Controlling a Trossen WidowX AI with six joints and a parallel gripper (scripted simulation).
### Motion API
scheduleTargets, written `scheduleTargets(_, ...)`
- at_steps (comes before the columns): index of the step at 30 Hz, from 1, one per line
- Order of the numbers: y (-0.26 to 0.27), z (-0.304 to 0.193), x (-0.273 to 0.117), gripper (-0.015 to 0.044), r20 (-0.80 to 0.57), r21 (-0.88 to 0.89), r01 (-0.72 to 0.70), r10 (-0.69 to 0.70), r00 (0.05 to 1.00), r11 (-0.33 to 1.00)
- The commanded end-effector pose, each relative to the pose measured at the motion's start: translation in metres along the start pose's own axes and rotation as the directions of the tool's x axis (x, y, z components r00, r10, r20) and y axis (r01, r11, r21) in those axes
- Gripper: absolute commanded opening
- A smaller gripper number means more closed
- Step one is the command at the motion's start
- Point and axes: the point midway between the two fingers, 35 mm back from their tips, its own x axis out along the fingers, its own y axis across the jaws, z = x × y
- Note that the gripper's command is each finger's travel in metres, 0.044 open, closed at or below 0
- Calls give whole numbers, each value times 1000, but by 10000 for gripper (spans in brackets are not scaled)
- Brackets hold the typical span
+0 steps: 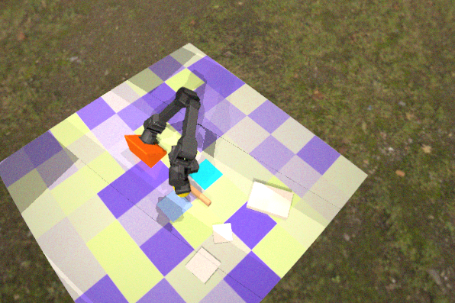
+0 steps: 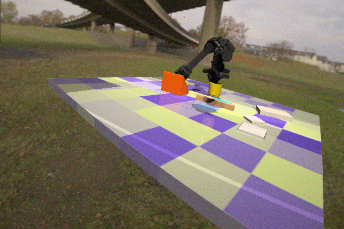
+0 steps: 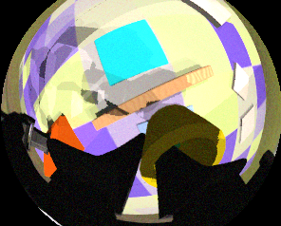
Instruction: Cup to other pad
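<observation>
Yellow cup (image 2: 215, 89) is pinched at its rim by the pincer (image 2: 216, 79), w/ the arm (image 1: 185, 129) reaching down from above. Cup hangs upright, lifted off the checkered desk (image 2: 179, 123), approx. above the wooden bar (image 2: 215, 101) which lies between the 2 pads. Pale blue pad (image 1: 174, 205) is on the near side of the bar, bright cyan pad (image 1: 206, 173) on the far side; in wrist view the cyan pad (image 3: 131, 51) shows beyond the bar (image 3: 155, 95). Marbles inside the cup I cannot see. Orange wedge (image 1: 146, 150) stands near the arm base, and 3 white slabs (image 1: 270, 199) lie well apart from the cup.
</observation>
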Motion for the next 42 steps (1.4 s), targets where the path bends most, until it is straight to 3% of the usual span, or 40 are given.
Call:
scheduleTargets(1, 8, 9, 1, 0, 5, 8, -7, 7, 1000, 1000)
scheduleTargets(42, 68, 95, -2, 0, 9, 9, -11, 11, 1000, 1000)
